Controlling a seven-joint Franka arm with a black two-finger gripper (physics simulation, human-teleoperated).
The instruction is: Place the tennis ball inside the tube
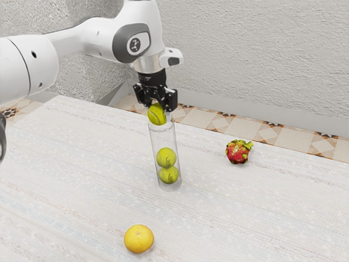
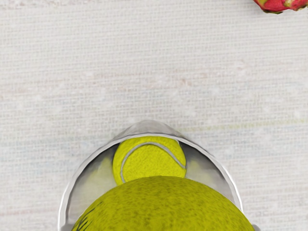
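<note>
My gripper (image 1: pixel 156 108) points down over the clear tube (image 1: pixel 165 140), shut on a tennis ball (image 1: pixel 156 115) held at the tube's mouth. Two more tennis balls rest stacked low inside the upright tube, the upper one (image 1: pixel 166 157) on the lower one (image 1: pixel 169 175). In the wrist view the held ball (image 2: pixel 161 204) looms large over the round tube rim (image 2: pixel 77 179), partly covering a ball (image 2: pixel 153 161) down inside. How deep the held ball's underside sits in the opening is hard to tell.
A red and green dragon fruit (image 1: pixel 238 152) lies on the pale table (image 1: pixel 82 164), toward the exterior view's right; part of the dragon fruit (image 2: pixel 283 5) appears in the wrist view. An orange (image 1: pixel 138 238) sits near the exterior view's lower edge.
</note>
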